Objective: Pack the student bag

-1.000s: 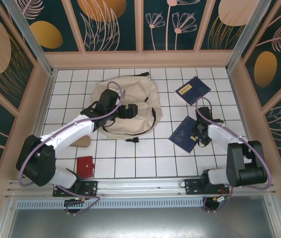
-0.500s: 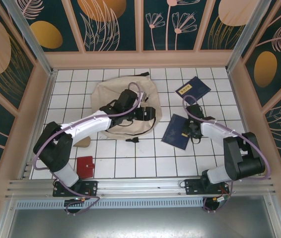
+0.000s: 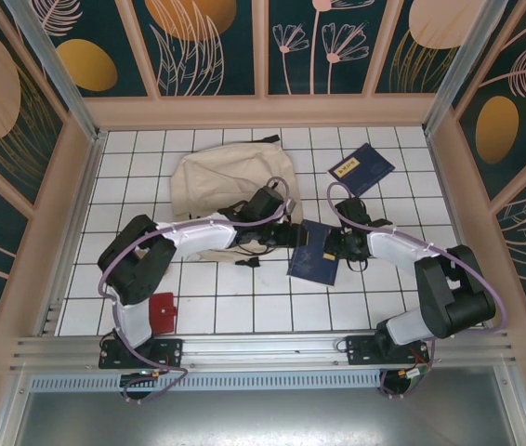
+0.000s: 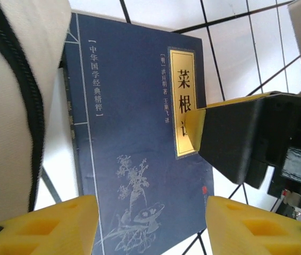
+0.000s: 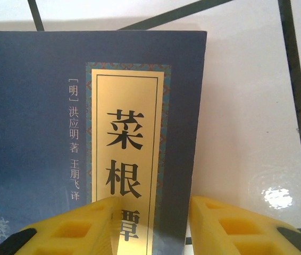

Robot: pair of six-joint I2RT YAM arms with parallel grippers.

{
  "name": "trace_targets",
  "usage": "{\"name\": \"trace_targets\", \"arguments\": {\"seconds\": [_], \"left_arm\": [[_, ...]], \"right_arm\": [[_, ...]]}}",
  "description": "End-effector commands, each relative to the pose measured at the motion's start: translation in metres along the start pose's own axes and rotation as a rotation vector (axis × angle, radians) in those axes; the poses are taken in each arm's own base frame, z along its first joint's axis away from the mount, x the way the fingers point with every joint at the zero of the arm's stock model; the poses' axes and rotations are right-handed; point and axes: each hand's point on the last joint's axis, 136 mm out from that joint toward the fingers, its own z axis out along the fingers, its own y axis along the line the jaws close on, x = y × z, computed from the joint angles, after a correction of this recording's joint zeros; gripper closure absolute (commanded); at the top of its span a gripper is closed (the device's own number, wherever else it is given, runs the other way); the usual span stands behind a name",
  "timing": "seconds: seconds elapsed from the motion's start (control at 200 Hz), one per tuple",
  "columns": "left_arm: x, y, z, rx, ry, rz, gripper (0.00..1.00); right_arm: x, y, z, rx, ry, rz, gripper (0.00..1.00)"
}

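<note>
Setting: white tiled table (image 3: 244,311), patterned walls.
Bag (image 3: 216,177): lay at the table's upper left-centre, right edge just beside the book (image 3: 311,255).
Left tool (image 4: 150,223): open, over the book by the bag's zipper, held nothing.
Right tool (image 5: 153,223): fingers apart astride the book's label edge; couldn't tell if clamped.
Tip: probably feeding the book in; left should lift the zipper lip first, right should slide the book in low.

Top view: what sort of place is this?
Probably an enclosed robot test booth: tiled table, leaf-print wall panels, arms bolted to a metal rail, plus a bag and book laid out.
</note>
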Motion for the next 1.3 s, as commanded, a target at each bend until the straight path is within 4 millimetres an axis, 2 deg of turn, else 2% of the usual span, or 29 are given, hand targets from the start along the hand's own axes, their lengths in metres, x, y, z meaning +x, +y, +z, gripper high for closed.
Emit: {"name": "trace_targets", "arguments": {"seconds": [0.0, 0.26, 0.365, 0.415, 0.58, 0.766, 0.921, 1.181, 1.296], "left_arm": [[0.005, 0.008, 0.012, -0.053, 0.037, -0.027, 0.45], [0.013, 0.042, 0.026, -0.189, 0.067, -0.047, 0.44], [0.015, 0.064, 0.028, -0.297, 0.058, -0.045, 0.44], [0.018, 0.066, 0.030, -0.298, 0.069, -0.041, 0.44], [0.029, 0.050, 0.042, -0.169, 0.130, -0.053, 0.46], [0.030, 0.037, 0.047, -0.097, 0.157, -0.055, 0.47], [0.029, 0.013, 0.050, 0.024, 0.181, -0.047, 0.48], [0.024, -0.011, 0.049, 0.138, 0.193, -0.048, 0.48], [0.022, -0.022, 0.041, 0.178, 0.179, -0.046, 0.48]], "right_arm": [[0.006, 0.004, -0.007, -0.023, 0.029, 0.040, 0.60], [0.014, -0.004, 0.001, 0.010, 0.062, 0.059, 0.62], [0.014, -0.004, 0.003, 0.010, 0.066, 0.060, 0.63], [0.014, -0.002, 0.003, -0.001, 0.067, 0.061, 0.63], [0.012, 0.010, 0.001, -0.065, 0.066, 0.055, 0.63], [0.019, 0.013, 0.005, -0.093, 0.091, 0.070, 0.63], [0.027, 0.019, 0.010, -0.143, 0.118, 0.107, 0.64], [0.030, 0.021, 0.010, -0.169, 0.125, 0.135, 0.64], [0.029, 0.021, 0.008, -0.166, 0.114, 0.144, 0.64]]}}
